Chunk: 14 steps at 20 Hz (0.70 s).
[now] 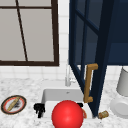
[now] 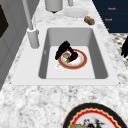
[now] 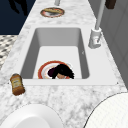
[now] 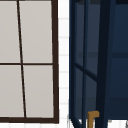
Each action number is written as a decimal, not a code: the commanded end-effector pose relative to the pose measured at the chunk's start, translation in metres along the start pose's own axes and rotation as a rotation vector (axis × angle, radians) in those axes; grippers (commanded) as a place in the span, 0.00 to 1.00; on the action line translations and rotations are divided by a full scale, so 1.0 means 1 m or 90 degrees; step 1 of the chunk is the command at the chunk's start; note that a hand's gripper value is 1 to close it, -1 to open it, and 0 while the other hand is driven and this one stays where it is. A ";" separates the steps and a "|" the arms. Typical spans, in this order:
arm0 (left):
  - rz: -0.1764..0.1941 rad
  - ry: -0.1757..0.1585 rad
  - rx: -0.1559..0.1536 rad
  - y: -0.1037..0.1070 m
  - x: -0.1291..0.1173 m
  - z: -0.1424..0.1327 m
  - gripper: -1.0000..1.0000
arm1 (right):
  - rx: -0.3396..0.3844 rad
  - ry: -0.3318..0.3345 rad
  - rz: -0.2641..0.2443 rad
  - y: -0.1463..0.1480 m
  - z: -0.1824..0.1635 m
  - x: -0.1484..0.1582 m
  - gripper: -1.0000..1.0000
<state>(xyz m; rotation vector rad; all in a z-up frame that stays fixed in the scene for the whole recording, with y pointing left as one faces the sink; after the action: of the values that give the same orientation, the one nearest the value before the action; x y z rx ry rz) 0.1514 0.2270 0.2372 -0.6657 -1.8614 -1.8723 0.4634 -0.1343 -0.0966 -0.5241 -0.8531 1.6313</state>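
- Two hands, right? Can't work out which is which from the side cameras.

- Easy enough from the front. Left hand (image 1: 39, 108) floating out past the front edge of the surface (image 2: 37, 100), off toward the left of the sink (image 2: 100, 50). Fingers hanging down loose and a bit apart, holding nothing. Same one as the black shape at the far right edge in the left side view.

- And the right hand (image 2: 62, 50)?

- Down inside the sink basin, right over the red-rimmed plate (image 2: 82, 60) lying flat on the sink floor. Mostly tucked behind that big red ball (image 1: 67, 114) in the front view. Sits on top of a dark purple lump (image 2: 73, 56) on the plate, touching or near enough. Can't tell whether curled round it or just resting there, honestly.

- Anything else around?

- Faucet (image 2: 32, 37) at the back rim. Brown bottle (image 3: 17, 84) lying on its side on the surface to the right of the sink, just beside a white plate (image 1: 120, 106). Another patterned plate (image 1: 13, 104) well off to the left. Dark blue cabinet door (image 1: 85, 50) swung open above, wooden handle (image 1: 88, 83) facing out, window (image 1: 27, 32) beside it.
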 end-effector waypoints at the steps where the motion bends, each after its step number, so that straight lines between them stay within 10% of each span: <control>1: 0.000 0.000 0.000 0.000 0.000 0.000 0.50 | -0.009 0.011 0.027 0.016 -0.006 -0.001 0.00; 3: 0.000 0.000 0.000 0.000 0.000 0.000 0.50 | -0.022 0.021 0.031 0.017 -0.001 0.003 0.00; 4: 0.000 0.000 0.000 0.000 0.000 0.000 0.50 | -0.027 0.026 0.035 0.016 0.001 0.008 1.00; 14: 0.000 0.000 0.000 0.000 0.000 0.000 0.50 | -0.094 0.037 -0.015 -0.021 0.015 0.008 1.00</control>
<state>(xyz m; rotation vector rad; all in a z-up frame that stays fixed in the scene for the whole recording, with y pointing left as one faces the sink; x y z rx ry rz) 0.1514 0.2270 0.2372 -0.6657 -1.8614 -1.8723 0.4729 -0.1301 -0.0652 -0.6206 -0.9427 1.5415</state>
